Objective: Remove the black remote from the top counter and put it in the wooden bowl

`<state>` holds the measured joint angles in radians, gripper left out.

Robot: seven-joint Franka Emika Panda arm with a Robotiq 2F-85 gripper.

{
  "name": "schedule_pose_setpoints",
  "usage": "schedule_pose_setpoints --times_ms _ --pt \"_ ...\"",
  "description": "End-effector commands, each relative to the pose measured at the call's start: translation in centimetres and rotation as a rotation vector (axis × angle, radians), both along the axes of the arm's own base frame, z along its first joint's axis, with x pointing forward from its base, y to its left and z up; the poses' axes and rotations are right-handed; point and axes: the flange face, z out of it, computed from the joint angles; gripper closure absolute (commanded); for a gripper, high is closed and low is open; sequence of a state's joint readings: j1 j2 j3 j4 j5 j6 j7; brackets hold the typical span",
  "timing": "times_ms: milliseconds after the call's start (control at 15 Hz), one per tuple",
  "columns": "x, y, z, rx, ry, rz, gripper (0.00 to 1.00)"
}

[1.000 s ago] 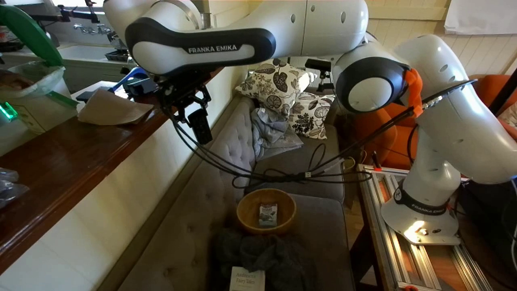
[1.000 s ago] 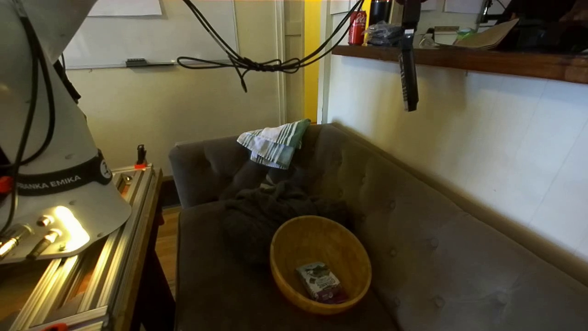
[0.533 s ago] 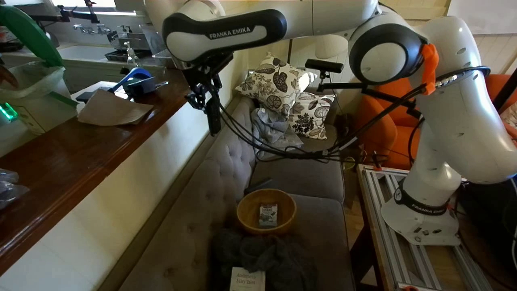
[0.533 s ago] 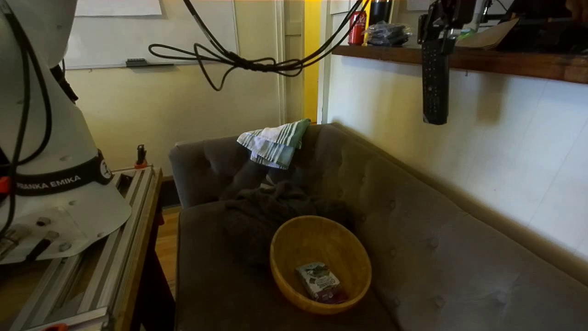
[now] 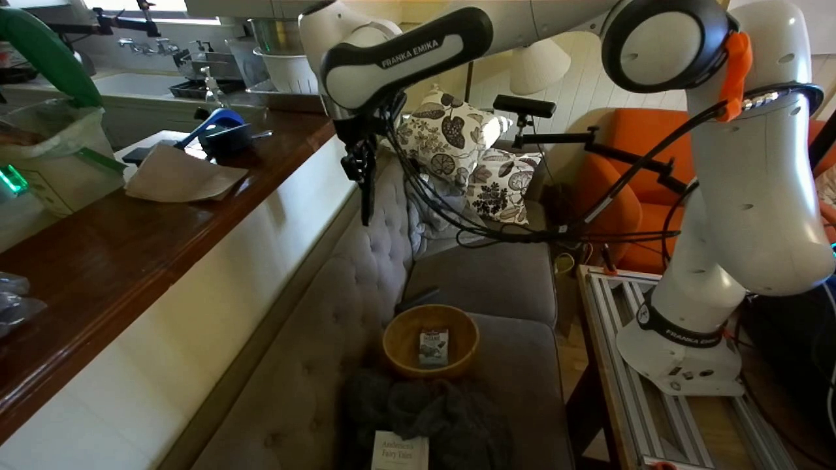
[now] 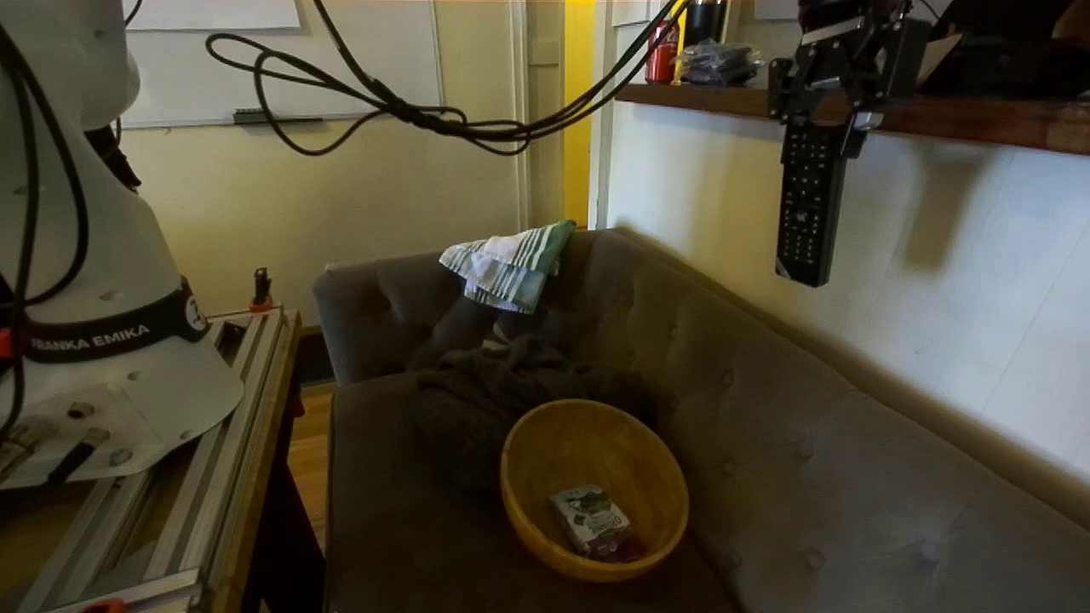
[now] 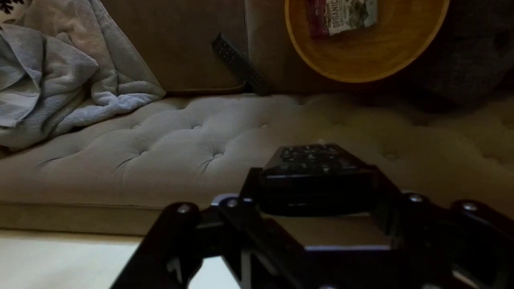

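My gripper (image 6: 819, 145) is shut on the black remote (image 6: 807, 213), which hangs down below the fingers with its button face showing. In the wrist view the same remote (image 7: 311, 158) sits crosswise between both fingers. It is in the air beside the wall under the top counter (image 5: 150, 241), over the couch back. The wooden bowl (image 6: 613, 451) rests on the couch seat, lower than the gripper and apart from it. A snack packet (image 6: 596, 521) lies inside the bowl. Another dark remote (image 7: 241, 66) lies on the seat close to the bowl.
The tufted couch back (image 5: 313, 326) runs along the wall. A dark cloth (image 5: 424, 405) and a book (image 5: 400, 450) lie by the bowl. A grey blanket (image 7: 72, 72) and pillows (image 5: 450, 137) are farther along. Arm cables (image 5: 496, 235) sag above the seat.
The gripper has moved right in both exterior views, with the remote still in its fingers. The remote has turned from edge-on to showing its buttons in an exterior view and hangs lower there.
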<state>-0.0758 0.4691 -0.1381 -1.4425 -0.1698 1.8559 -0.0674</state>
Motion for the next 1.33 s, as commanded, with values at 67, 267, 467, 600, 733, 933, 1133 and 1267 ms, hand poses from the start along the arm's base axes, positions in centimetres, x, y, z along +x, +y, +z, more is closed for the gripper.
schedule_pose_setpoints --times_ms 67,267,467,600,733,933,1133,1267 --pt "-5.6 -1.6 -1.9 0.156 -0.038 -0.008 0.61" --pt "-8.7 -2.2 -4.7 0.301 -0.079 -0.083 0.61" --pt "-12.3 -2.2 -7.8 0.416 -0.110 -0.150 0.61" --pt "-14.9 -1.9 -9.8 0.466 -0.121 -0.177 0.61" --pt "-17.8 -1.1 -12.0 0.484 -0.101 -0.219 0.61" --pt "-20.6 0.6 -14.6 0.473 -0.021 -0.369 0.61" --pt "-20.4 2.5 -16.3 0.458 -0.029 -0.540 0.61" --pt "-18.6 4.0 -16.9 0.497 -0.054 -0.623 0.61"
